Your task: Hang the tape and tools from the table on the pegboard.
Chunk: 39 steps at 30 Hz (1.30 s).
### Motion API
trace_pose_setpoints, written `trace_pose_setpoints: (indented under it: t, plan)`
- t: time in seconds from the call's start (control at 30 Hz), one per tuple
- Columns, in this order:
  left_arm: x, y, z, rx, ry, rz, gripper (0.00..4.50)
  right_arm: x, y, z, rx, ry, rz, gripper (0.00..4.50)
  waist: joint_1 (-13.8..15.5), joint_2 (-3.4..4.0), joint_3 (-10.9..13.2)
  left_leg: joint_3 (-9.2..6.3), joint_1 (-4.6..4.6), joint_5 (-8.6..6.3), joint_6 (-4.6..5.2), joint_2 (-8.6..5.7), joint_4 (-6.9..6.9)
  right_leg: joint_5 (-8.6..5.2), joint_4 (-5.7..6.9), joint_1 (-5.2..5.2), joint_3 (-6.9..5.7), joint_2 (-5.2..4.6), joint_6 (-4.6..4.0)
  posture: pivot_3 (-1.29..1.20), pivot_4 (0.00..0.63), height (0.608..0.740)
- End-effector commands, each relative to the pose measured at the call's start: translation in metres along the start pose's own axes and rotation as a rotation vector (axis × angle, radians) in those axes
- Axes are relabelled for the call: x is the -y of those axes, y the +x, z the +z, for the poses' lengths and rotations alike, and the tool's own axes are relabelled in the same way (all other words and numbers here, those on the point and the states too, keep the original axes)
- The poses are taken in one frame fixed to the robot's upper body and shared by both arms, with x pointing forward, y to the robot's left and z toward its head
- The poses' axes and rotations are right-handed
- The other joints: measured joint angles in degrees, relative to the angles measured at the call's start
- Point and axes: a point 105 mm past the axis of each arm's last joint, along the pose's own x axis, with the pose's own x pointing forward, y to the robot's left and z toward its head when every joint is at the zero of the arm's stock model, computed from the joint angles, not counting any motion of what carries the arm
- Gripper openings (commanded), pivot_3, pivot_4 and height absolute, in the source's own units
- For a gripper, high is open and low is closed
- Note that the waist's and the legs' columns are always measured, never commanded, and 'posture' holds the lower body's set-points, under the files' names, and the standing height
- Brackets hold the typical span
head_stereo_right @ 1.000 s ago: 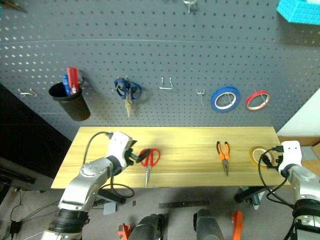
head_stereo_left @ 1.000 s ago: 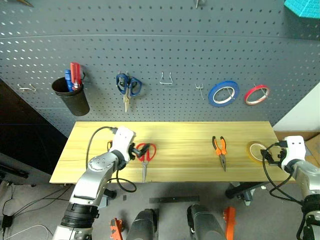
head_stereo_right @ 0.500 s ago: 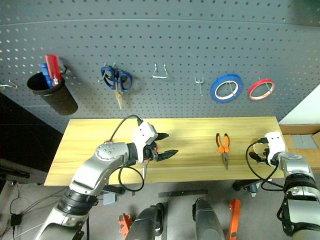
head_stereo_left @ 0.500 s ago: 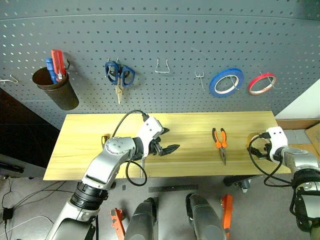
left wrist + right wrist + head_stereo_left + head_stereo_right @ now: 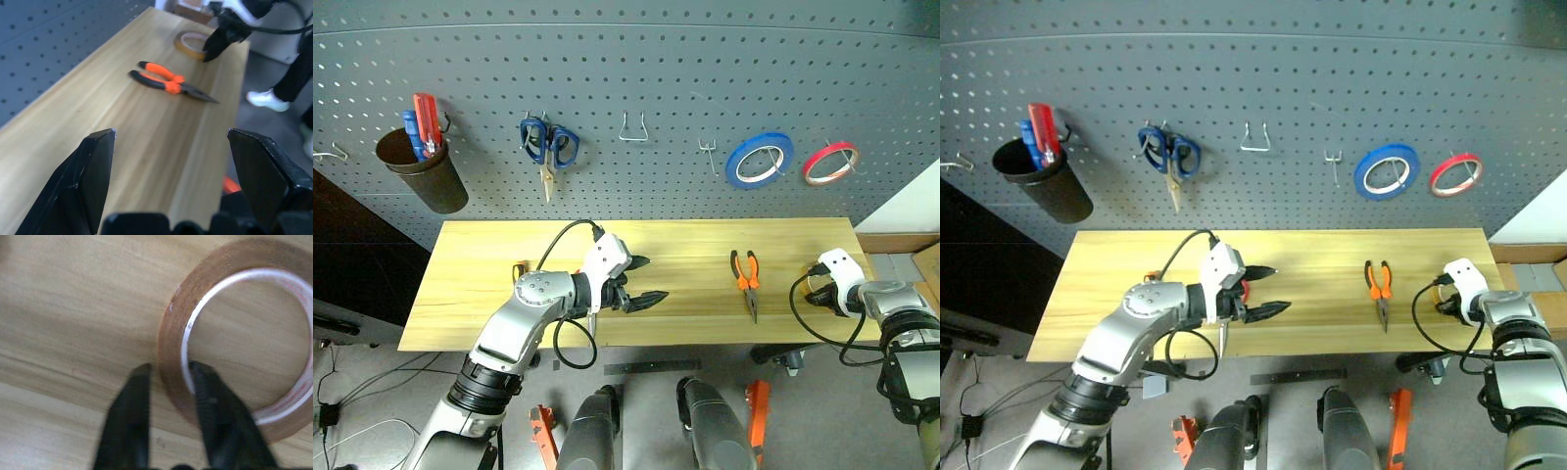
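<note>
Here, thin yellowish tape ring [image 5: 234,338], flat.

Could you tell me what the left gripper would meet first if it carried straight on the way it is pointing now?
Probably the pliers: the left gripper points open along the table toward them, though depth is unclear.

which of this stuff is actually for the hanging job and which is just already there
For the job:
yellow tape ring, pinched by the right gripper
pliers
red-handled scissors, behind the left gripper
screwdriver
table
pegboard

Just there:
blue tape ring
red tape ring
blue-handled scissors
black cup
</note>
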Motion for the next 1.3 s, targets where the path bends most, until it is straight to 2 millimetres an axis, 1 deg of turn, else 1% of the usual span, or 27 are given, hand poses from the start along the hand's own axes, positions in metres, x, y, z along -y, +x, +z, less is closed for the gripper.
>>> trace_pose_setpoints:
  t: [0.03,0.13,0.2,0.3,0.33,0.4,0.47,0.53,0.6,0.67,0.77,0.83,0.9,0.93,1.0,1.1,1.2,1.3]
  plan:
    - [0.009,-0.004,0.018,0.068,0.038,-0.043,3.92,-0.001,0.003,-0.025,-0.081,-0.008,-0.005,0.09,0.0,-0.02,0.0,-0.01,0.01,0.00,0.00,0.00,0.01,0.00,0.00,0.02,-0.01,0.00,0.00,-0.08,0.291,0.740]
    - [0.010,-0.005,0.019,0.076,0.041,-0.046,3.92,-0.001,0.004,-0.023,-0.056,-0.039,-0.022,0.09,0.0,-0.18,-0.1,-0.05,0.02,0.00,-0.01,0.00,0.02,0.01,0.00,0.06,-0.05,0.00,0.01,-0.08,0.279,0.740]
    - [0.007,-0.006,0.021,0.090,0.049,-0.024,3.92,0.002,0.002,-0.014,-0.012,-0.065,-0.034,0.09,0.0,-0.27,-0.2,-0.05,0.02,0.01,-0.01,0.00,0.04,0.02,0.00,0.06,-0.05,0.00,0.03,-0.09,0.269,0.740]
    - [0.000,-0.010,0.024,0.104,0.056,0.011,3.92,0.007,-0.007,0.007,0.097,-0.167,-0.072,0.09,0.0,-0.27,-0.2,-0.05,0.02,0.01,-0.02,-0.02,0.06,0.04,0.00,0.06,-0.03,-0.01,0.06,-0.10,0.269,0.740]
    - [-0.001,-0.012,0.024,0.111,0.063,0.017,3.92,0.005,-0.014,0.021,0.160,-0.191,-0.081,0.09,0.0,-0.26,-0.2,-0.04,0.02,0.01,-0.02,-0.02,0.05,0.04,0.01,0.05,-0.03,-0.01,0.06,-0.11,0.270,0.740]
    - [-0.003,-0.016,0.024,0.119,0.062,0.022,3.92,-0.003,-0.028,0.041,0.254,-0.231,-0.085,0.09,0.0,-0.22,-0.2,-0.03,-0.01,0.01,-0.02,-0.01,0.03,0.04,0.02,0.01,-0.01,-0.02,0.07,-0.12,0.272,0.740]
    - [-0.004,-0.017,0.023,0.124,0.053,0.027,3.92,-0.013,-0.041,0.051,0.305,-0.265,-0.081,0.09,-0.2,-0.15,-0.2,-0.01,-0.06,0.01,-0.02,0.00,0.02,0.04,0.04,-0.10,0.05,-0.02,0.07,-0.13,0.271,0.740]
    - [-0.009,-0.019,0.023,0.126,0.069,0.043,3.92,-0.038,-0.066,0.066,0.388,-0.319,-0.067,0.09,-0.1,-0.04,-0.2,-0.01,-0.09,0.00,-0.03,0.01,0.01,0.04,0.08,-0.19,0.08,-0.01,0.08,-0.14,0.269,0.740]
    - [-0.014,-0.020,0.024,0.136,0.084,0.066,3.92,-0.061,-0.090,0.076,0.450,-0.379,-0.072,0.09,0.0,0.00,-0.3,-0.12,-0.25,0.00,-0.05,0.06,0.03,0.04,0.10,-0.28,-0.10,0.00,0.08,-0.15,0.267,0.740]
    - [-0.018,-0.021,0.027,0.154,0.090,0.084,3.92,-0.081,-0.108,0.085,0.512,-0.391,-0.091,0.09,0.0,0.04,-0.3,-0.16,-0.38,0.00,-0.07,0.08,0.05,0.04,0.12,-0.42,-0.16,0.01,0.08,-0.16,0.264,0.740]
    - [-0.024,-0.024,0.030,0.175,0.094,0.106,3.92,-0.112,-0.127,0.094,0.597,-0.433,-0.125,0.09,0.0,0.05,-0.3,-0.15,-0.50,0.00,-0.07,0.08,0.12,0.06,0.09,-0.50,-0.16,0.00,0.11,-0.17,0.262,0.740]
    - [-0.030,-0.028,0.033,0.196,0.100,0.130,3.92,-0.143,-0.138,0.105,0.691,-0.481,-0.161,0.09,0.0,0.05,-0.4,-0.16,-0.73,0.01,-0.08,0.08,0.21,0.09,0.12,-0.71,-0.19,0.00,0.15,-0.17,0.260,0.740]
    - [-0.034,-0.032,0.036,0.221,0.100,0.142,3.92,-0.164,-0.147,0.116,0.772,-0.500,-0.184,0.09,-0.1,0.08,-0.4,-0.16,-0.82,0.02,-0.09,0.09,0.26,0.10,0.19,-0.83,-0.18,0.00,0.14,-0.18,0.258,0.740]
    - [-0.033,-0.033,0.037,0.229,0.080,0.126,3.92,-0.171,-0.150,0.124,0.807,-0.526,-0.197,0.09,-0.2,0.08,-0.4,-0.16,-0.83,0.03,-0.10,0.10,0.26,0.11,0.20,-0.85,-0.18,0.00,0.13,-0.17,0.257,0.740]
    - [-0.031,-0.034,0.041,0.247,0.063,0.100,3.92,-0.178,-0.154,0.139,0.866,-0.555,-0.221,0.09,-0.2,0.08,-0.4,-0.16,-0.83,0.03,-0.11,0.10,0.28,0.15,0.18,-0.86,-0.15,-0.01,0.12,-0.17,0.255,0.740]
    - [-0.030,-0.035,0.051,0.294,0.068,0.091,3.92,-0.185,-0.154,0.160,0.926,-0.576,-0.212,0.09,-0.1,0.04,-0.4,-0.15,-0.87,0.03,-0.10,0.08,0.46,0.23,0.15,-0.83,-0.17,-0.01,0.12,-0.16,0.251,0.740]
    - [-0.030,-0.035,0.060,0.322,0.088,0.088,3.92,-0.182,-0.147,0.174,0.941,-0.610,-0.210,0.09,0.0,0.01,-0.4,-0.16,-0.88,0.03,-0.10,0.10,0.47,0.32,0.15,-0.80,-0.28,0.00,-0.04,-0.15,0.246,0.740]
    - [-0.031,-0.036,0.065,0.331,0.099,0.092,3.92,-0.178,-0.139,0.187,0.955,-0.628,-0.201,0.09,0.1,-0.01,-0.4,-0.15,-0.93,0.03,-0.10,0.07,0.49,0.42,0.15,-0.81,-0.27,0.00,-0.20,-0.13,0.243,0.740]
